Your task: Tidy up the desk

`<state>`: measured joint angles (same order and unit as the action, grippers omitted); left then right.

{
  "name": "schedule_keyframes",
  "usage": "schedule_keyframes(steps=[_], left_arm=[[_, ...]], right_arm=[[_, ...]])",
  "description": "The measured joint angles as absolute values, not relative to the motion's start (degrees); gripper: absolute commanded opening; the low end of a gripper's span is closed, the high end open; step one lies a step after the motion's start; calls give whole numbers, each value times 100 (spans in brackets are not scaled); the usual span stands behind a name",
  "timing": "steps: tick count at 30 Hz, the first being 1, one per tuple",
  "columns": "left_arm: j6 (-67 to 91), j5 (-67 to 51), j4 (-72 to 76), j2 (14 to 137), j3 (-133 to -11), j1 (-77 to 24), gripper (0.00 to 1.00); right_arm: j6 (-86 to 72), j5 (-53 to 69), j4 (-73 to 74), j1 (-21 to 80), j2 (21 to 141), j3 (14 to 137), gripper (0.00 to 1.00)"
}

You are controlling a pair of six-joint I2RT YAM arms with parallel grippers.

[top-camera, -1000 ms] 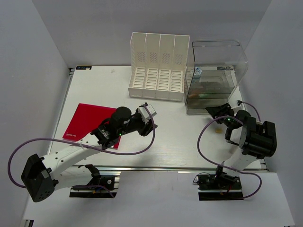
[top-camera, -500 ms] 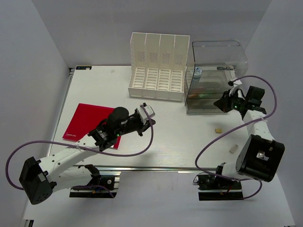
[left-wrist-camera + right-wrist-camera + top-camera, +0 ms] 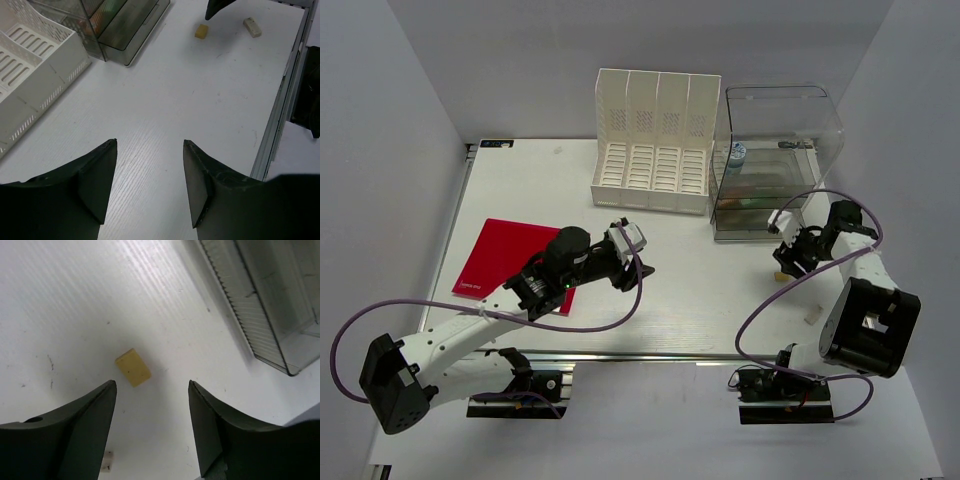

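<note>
As right gripper [image 3: 152, 385] swings back from transparent plastic drawer box [image 3: 775, 150] and drops over small yellow rectangular eraser block [image 3: 133, 367], fingers spread wide, nothing held, block just ahead of gap, untouched. Pick-up looks next; tidying barely begun. Left gripper [image 3: 149, 142] hovers mid-desk, equally wide, empty, little moved. Large flat white desk [image 3: 700, 290], aluminium rail at near edge, carries flat red folder [image 3: 500, 255] left, white perforated four-slot file rack [image 3: 655, 150] far, small white block [image 3: 810, 315] near right. Plain grey walls enclose.
</note>
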<state>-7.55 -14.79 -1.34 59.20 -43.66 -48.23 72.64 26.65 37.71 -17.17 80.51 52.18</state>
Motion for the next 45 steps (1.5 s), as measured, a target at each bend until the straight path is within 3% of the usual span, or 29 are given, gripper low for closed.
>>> schedule_keyframes(steps=[5,17,24,27,31,32,34,40,45], left_arm=[[-755,-1479,-132,5881,-4366,-4823,66],[-755,-1466,-134,5881,-4366,-4823,67],[-755,-1437,-134,5881,-4366,-4823,67],[-755,-1433,-137,5881,-4368,-4823,67],[-755,-1411,-137,5881,-4368,-4823,67],[-755,-1409,-137,5881,-4368,-4823,67],[-757,-1398,-139,5881,-4366,-4823,67],[-757,-1396,-137,5881,-4368,-4823,67],[-757,-1396,-137,5881,-4368,-4823,67]], right_arm=[[8064,2427,4084,-1653,8335,5234,55],[8473,1900,3835,-1404,8866,5159,78],[8444,1750,3671,-1293,9074,5100,77],[8423,1734,3710,-1243,9135,5155,66],[8412,1730,3835,-1149,9271,5260,38],[8416,1747,3892,-1133,9310,5299,25],[8438,1765,3977,-1109,9369,5376,13],[8296,2012,4239,-1055,9369,5507,1],[7620,2808,4445,-755,9002,6027,2]])
